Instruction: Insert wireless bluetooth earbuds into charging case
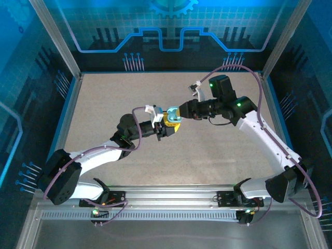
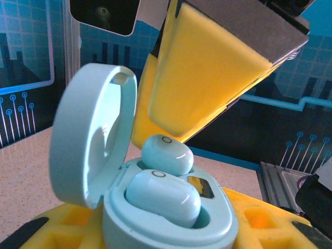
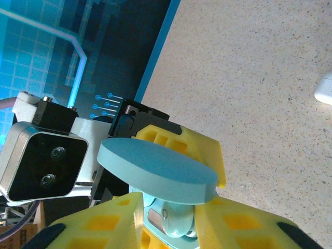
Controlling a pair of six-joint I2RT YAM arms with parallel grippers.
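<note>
Speckled beige table (image 1: 104,104) inside a blue-lit enclosure with circuit-pattern walls; both arms meet over mid-table.

Left gripper (image 1: 168,125): clamped on the light-blue charging case (image 2: 171,228) and holding it up off the surface. Its yellow fingers (image 2: 249,223) sit on either side of the case body.

Case is open. The lid (image 2: 88,129) stands upright on the left in the left wrist view. From the right wrist view its outer face is a flat blue disc tilted over the body.

Two light-blue glossy buds are in the case:
- front earbud (image 2: 161,194): lying in the near well, looks down in it.
- rear earbud (image 2: 166,153): at the far well, riding higher than the front one. Can't tell if it's fully home.

Small dark glossy panel (image 2: 199,187) on the case deck, between the wells on the right.

Right gripper (image 1: 180,113): nose-to-nose with the left one. One yellow finger (image 2: 207,78) comes down steeply right over the rear earbud, tip at or just touching it. In its own wrist view the jaws stand a little apart, with the case's pale blue interior between them. Can't tell whether it's actually gripping that bud or is clear of it.

Small white object (image 3: 324,89) on the table at the frame edge, well away from the grippers. It's cut off, so I can't identify it.
</note>
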